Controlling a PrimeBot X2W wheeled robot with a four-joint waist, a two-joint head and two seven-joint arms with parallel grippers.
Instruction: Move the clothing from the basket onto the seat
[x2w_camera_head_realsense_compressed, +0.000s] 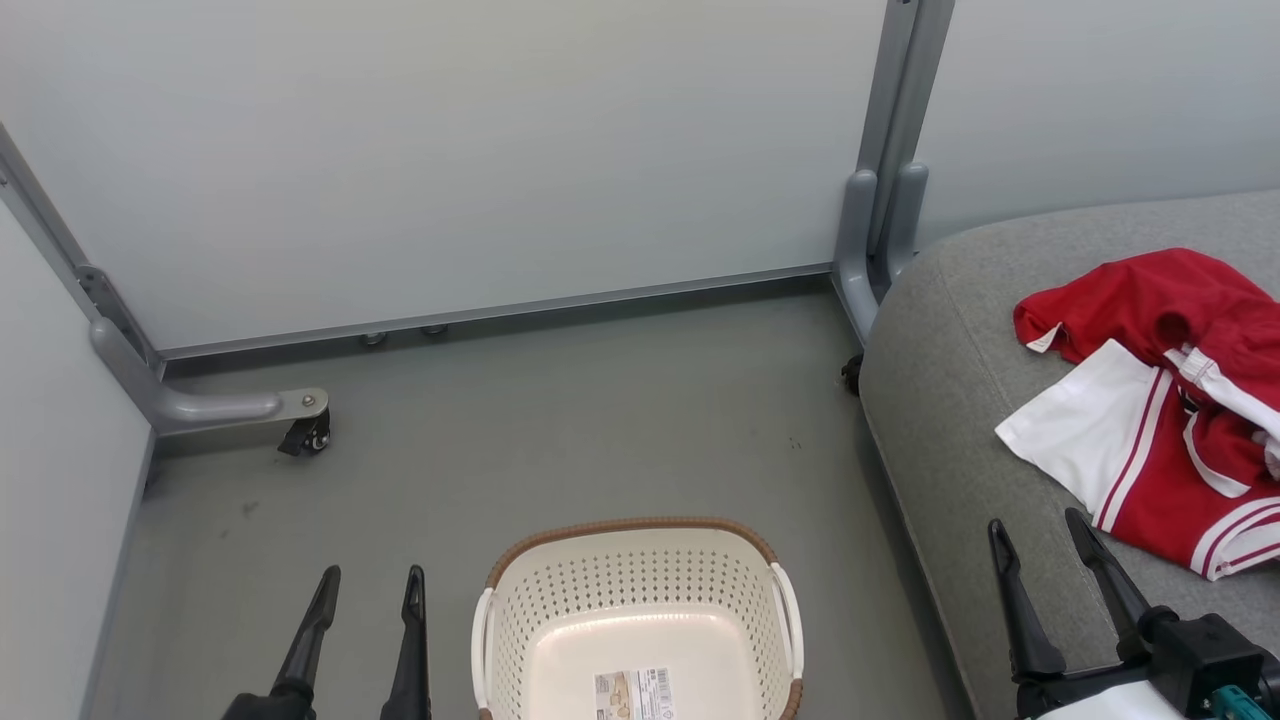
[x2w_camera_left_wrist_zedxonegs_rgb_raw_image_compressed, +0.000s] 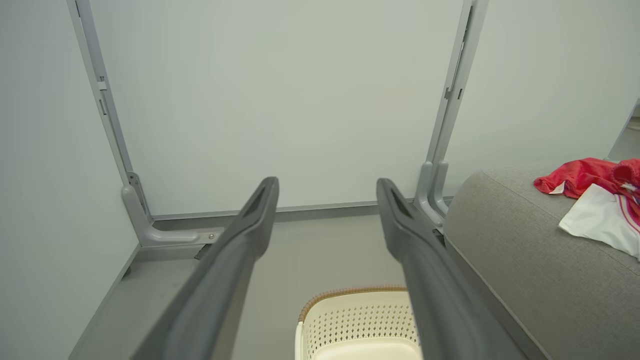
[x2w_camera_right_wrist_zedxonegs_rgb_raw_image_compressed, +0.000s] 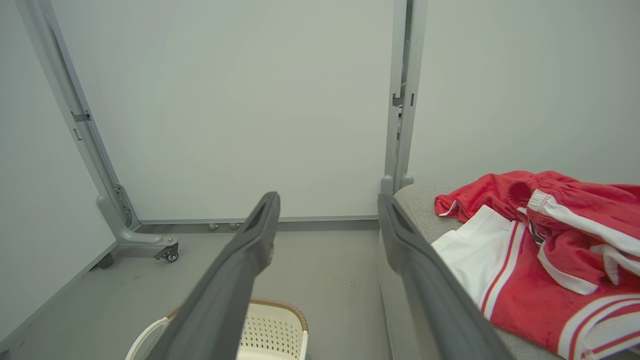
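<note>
Two crumpled red garments, white stripe trim, on grey seat

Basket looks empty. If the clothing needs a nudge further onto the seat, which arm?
Right. The right gripper, open, hangs over the seat beside the clothing; the left gripper sits left of the basket.

We are in a lab-style test booth: pale partition panels on a grey frame with a caster wheel ahead of our left gripper, bare grey floor.
</note>
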